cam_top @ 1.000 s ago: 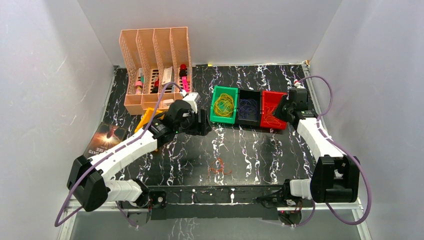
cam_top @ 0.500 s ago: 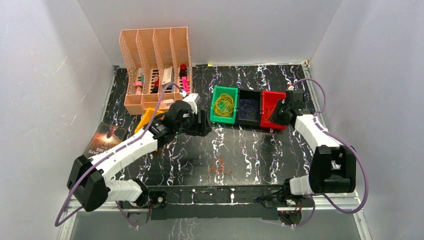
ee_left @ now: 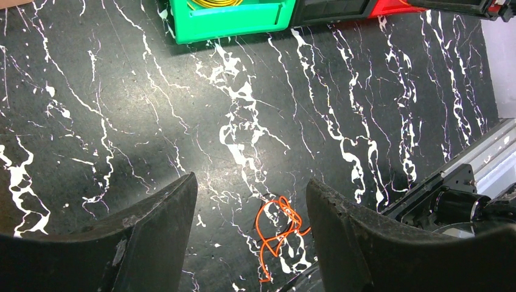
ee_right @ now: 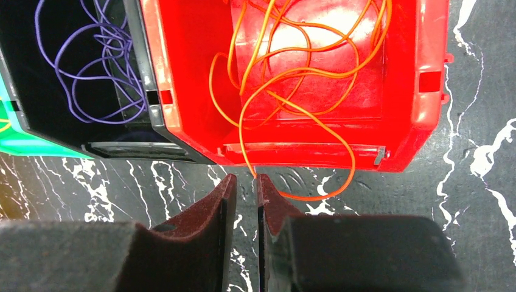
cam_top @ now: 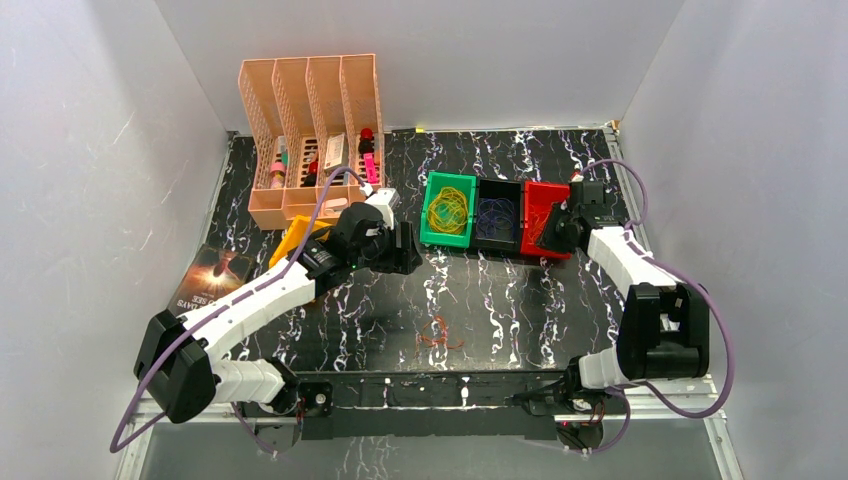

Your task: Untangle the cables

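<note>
An orange cable (ee_right: 298, 70) is at the tips of the right end effector (ee_right: 248, 182); the left end effector (ee_left: 251, 181), spread wide, is cropped below.

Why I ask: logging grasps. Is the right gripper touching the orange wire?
Touching. The right wrist view shows the orange wire at the tips of the right gripper.

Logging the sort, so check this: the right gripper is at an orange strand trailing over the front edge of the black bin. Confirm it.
Wrong bin. The right gripper is at an orange strand trailing over the front edge of the red bin; the black bin beside it holds purple loops. The right wrist view shows it.
</note>
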Controlling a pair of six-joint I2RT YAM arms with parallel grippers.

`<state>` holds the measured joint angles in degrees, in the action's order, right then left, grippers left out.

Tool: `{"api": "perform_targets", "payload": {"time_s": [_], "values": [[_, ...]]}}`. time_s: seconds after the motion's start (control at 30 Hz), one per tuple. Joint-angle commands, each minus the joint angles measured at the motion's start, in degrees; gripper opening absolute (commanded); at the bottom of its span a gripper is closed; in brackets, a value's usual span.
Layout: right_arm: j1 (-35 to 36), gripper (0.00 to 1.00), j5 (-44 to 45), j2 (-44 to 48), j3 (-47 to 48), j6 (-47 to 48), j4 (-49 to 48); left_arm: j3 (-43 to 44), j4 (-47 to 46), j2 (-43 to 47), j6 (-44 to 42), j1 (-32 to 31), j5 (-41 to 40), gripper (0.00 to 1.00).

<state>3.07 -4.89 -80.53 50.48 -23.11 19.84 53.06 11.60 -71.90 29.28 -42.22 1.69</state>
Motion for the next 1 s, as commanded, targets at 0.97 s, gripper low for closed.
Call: {"api": "perform_targets", "payload": {"time_s": [0.97], "values": [[0.35,0.32,-4.26,-3.75,5.67,5.45,2.14,0.20,0.58,1.37,0.34,0.14,-0.30,0.65]]}}
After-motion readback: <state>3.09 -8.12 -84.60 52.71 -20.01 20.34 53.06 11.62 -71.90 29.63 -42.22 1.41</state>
